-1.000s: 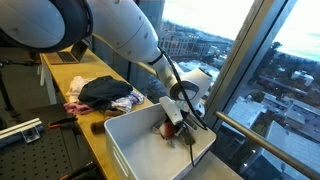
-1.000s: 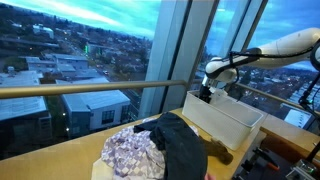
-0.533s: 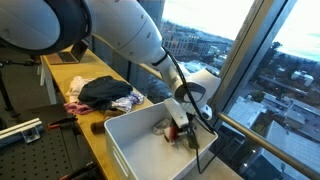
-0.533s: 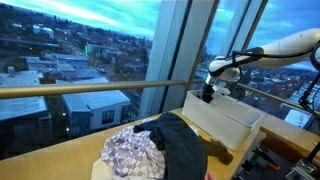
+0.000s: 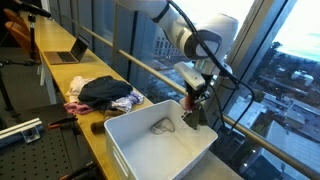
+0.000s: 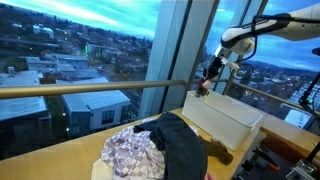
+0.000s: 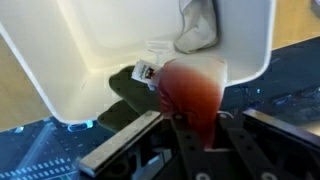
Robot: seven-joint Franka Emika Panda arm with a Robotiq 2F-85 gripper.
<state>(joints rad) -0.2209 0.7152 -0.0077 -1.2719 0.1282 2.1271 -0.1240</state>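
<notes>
I had the gripper hanging above the right end of the white rectangular plastic bin, its jaws clamped together on a red, white and dark green soft toy. The pinch took only the top bunch of the toy. I judged that was why the rest drooped limp beyond the fingers, with a white tag sticking out on its left side in the wrist view. In both exterior views the toy dangled clear of the bin's rim and touched nothing but the gripper. The jaws stood nearly closed, with only the soft toy between them. Soft fabric squashes down, which I reckoned accounted for so narrow a gap.

The bin sat at the near right end of the long wooden table, close beside the window glass. It was open at the top, so whatever lay inside could be reached straight from above. A pale grey cloth lay crumpled on the bin's floor, lower than the held toy and apart from it. Left of the bin, a black garment lay heaped over a checkered cloth. Both were loose on the table and well apart from the gripper.
</notes>
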